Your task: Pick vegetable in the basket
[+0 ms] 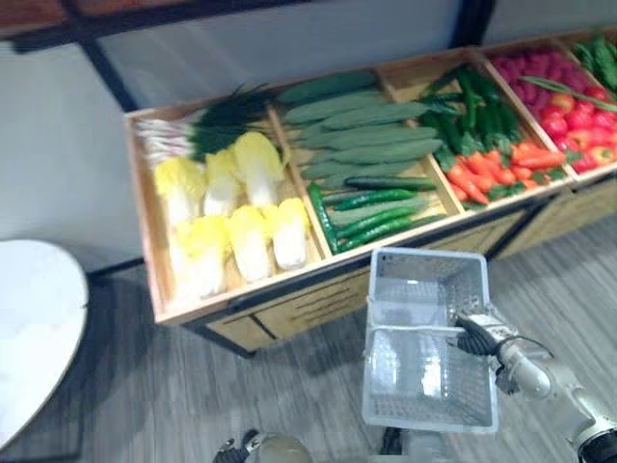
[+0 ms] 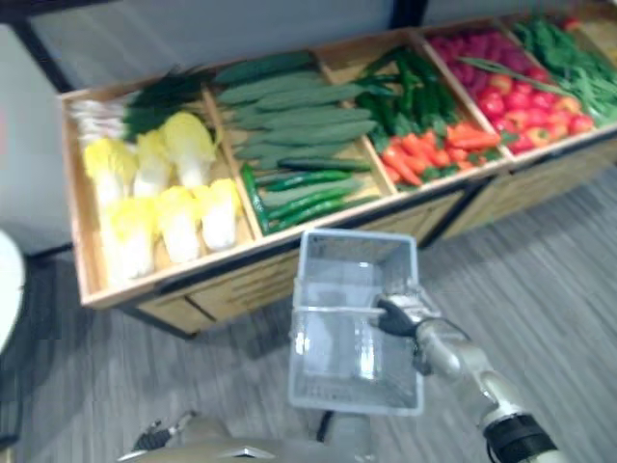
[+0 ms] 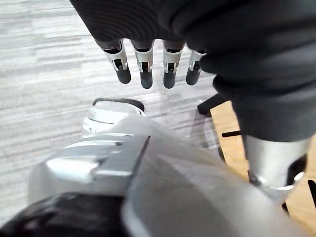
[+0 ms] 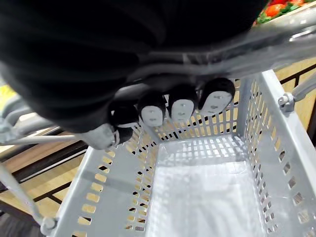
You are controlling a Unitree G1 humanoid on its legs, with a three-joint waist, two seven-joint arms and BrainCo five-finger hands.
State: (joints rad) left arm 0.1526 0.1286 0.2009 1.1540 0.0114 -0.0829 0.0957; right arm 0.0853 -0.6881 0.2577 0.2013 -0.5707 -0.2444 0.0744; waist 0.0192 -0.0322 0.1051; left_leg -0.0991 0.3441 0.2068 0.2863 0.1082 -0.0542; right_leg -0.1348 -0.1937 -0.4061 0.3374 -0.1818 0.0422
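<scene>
I've got the grey basket [image 1: 429,278] hanging from my right hand [image 1: 479,335], its fingers [image 4: 182,106] curled tight around the wire handle [image 1: 410,329], just off the front edge of the wooden stand [image 1: 289,294]. The vegetables all lie in the stand's compartments: slim dark cucumbers [image 1: 371,210] at the front of the one nearest the basket, pale cabbages [image 1: 241,227] in the left-end compartment, carrots [image 1: 501,166] one compartment further right. My left hand [image 3: 144,59] hangs over the grey floor [image 3: 44,74], fingers straight, holding nothing
</scene>
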